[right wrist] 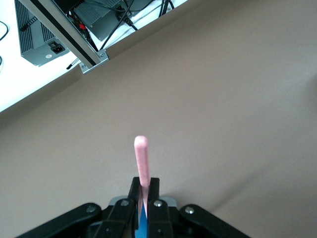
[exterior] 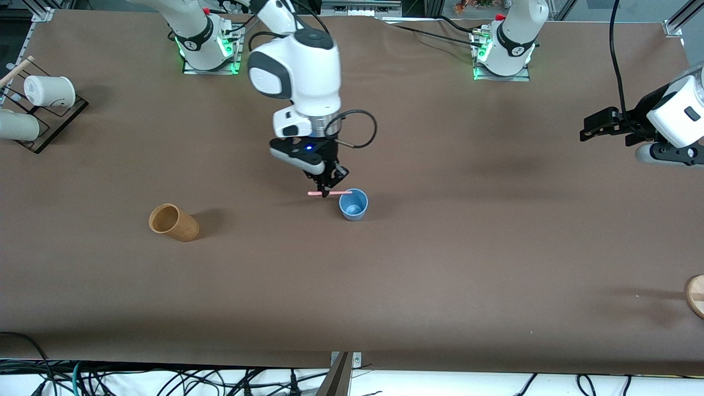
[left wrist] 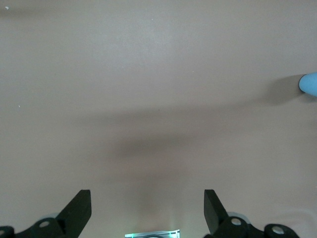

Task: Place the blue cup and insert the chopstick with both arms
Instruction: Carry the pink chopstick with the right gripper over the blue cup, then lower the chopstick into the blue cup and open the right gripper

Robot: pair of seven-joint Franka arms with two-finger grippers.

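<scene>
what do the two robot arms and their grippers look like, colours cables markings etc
Both arms are glossy white jointed shells with dark grey joint bands, standing on bases lit green. The right arm carries a looped black cable at its wrist, a small blue light, and a black two-finger right gripper. The left gripper is black too, with pointed black fingers, behind a white and grey wrist with a black cable running up.

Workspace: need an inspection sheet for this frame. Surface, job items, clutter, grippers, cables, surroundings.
Surface: brown table, bare in the middle.
Job's things: blue cup upright, mid-table; chopstick held level, one tip over the cup's rim.
Clutter: tan cup upright toward the right arm's end; white cups on a rack; wooden disc at the left arm's end.
Grippers: right gripper shut on the chopstick beside the cup; left gripper open, waiting over bare table.
Cables: black leads by the arm bases.
Surroundings: cable tangle below the table edge.
</scene>
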